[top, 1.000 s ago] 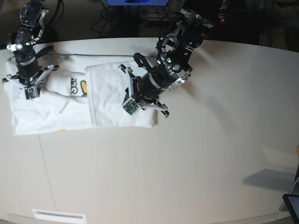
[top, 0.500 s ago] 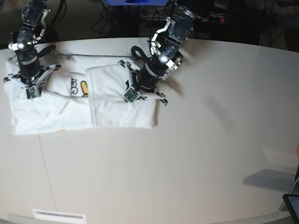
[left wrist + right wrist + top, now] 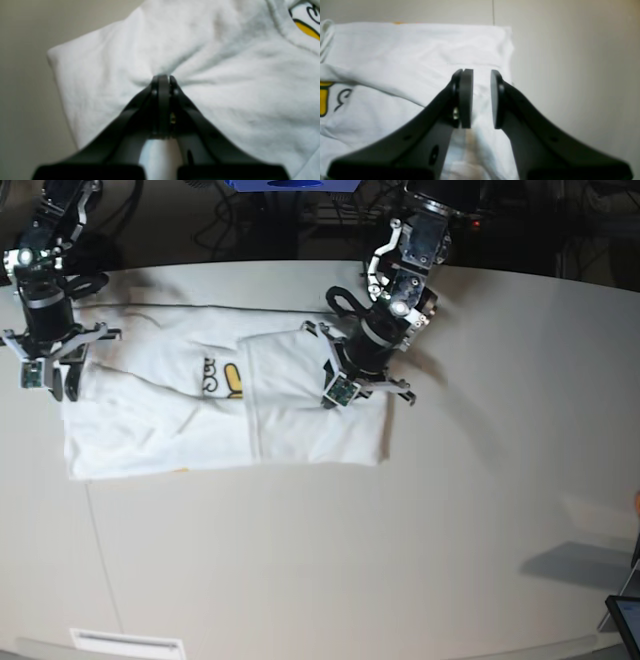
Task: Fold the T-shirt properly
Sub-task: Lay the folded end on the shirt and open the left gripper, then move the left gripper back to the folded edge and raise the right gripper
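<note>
Two grippers work over one white T-shirt (image 3: 200, 420) that lies partly folded on the pale table (image 3: 400, 530), toward its far left part in the base view. Nearest in the left wrist view, the left gripper (image 3: 162, 78) has its fingers pressed together, pinching a puckered ridge of the folded cloth. Farther left, the right gripper (image 3: 481, 97) hangs above the shirt's edge with its pads apart, holding nothing. Yellow print (image 3: 232, 380) shows beside the folded panel.
</note>
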